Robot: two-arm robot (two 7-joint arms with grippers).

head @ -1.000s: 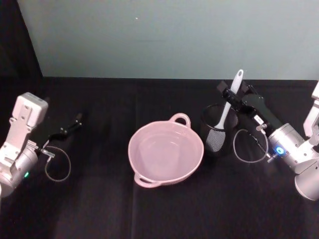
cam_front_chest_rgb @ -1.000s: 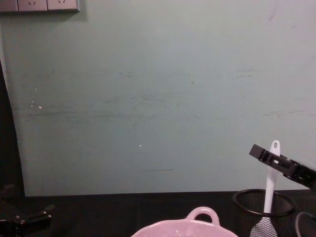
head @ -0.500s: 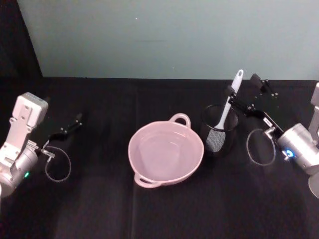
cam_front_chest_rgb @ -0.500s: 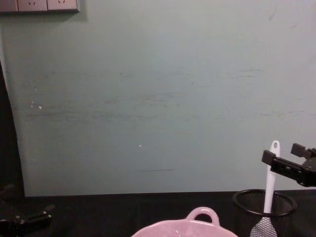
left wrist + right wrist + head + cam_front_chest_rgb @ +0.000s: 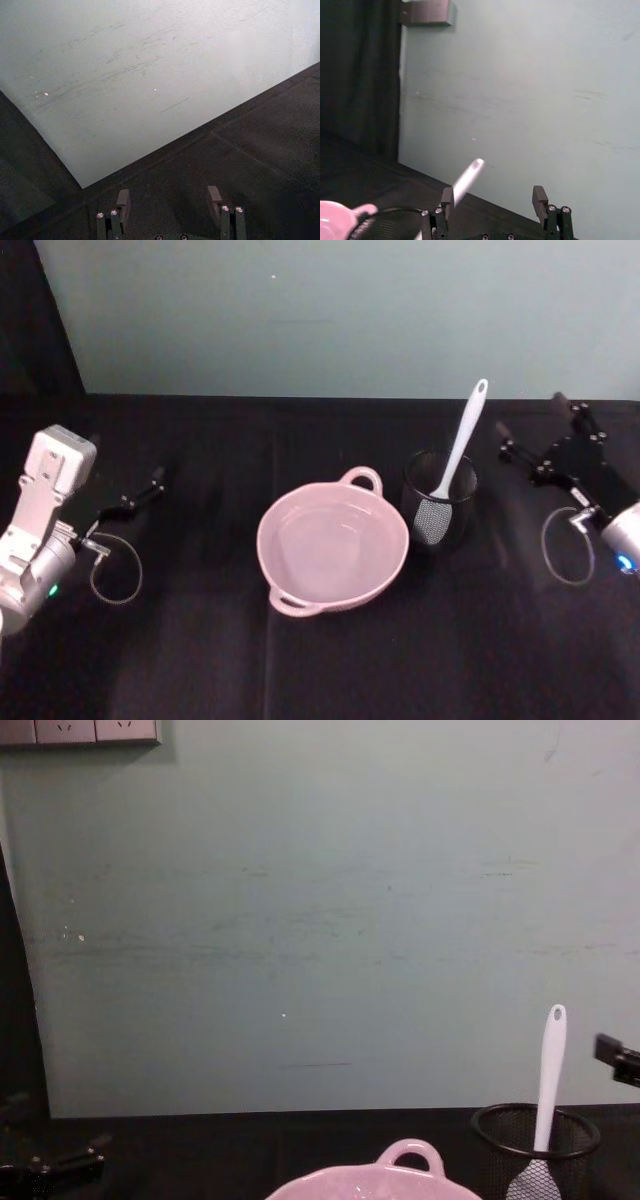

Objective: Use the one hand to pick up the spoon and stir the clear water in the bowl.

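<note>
The white spoon (image 5: 460,440) stands scoop-down in a black wire-mesh cup (image 5: 438,502), with its handle leaning up and away. The chest view shows the spoon (image 5: 548,1065) rising out of the cup (image 5: 535,1140). Just left of the cup sits the pale pink bowl (image 5: 333,548), its looped handle toward the cup. My right gripper (image 5: 531,418) hangs open to the right of the spoon, apart from it and holding nothing. In the right wrist view the spoon's handle tip (image 5: 470,176) lies beyond the open right gripper (image 5: 493,196), near one finger. My left gripper (image 5: 140,495) rests open at the far left.
The table is covered in black cloth (image 5: 200,660). A pale green wall (image 5: 330,310) closes off the back. A wire loop (image 5: 568,545) hangs by the right wrist and another (image 5: 115,570) by the left. Free room lies in front of the bowl.
My right gripper has drawn back to the right, from around the spoon's handle to well clear of it. The spoon stayed in the mesh cup. The left arm has not moved.
</note>
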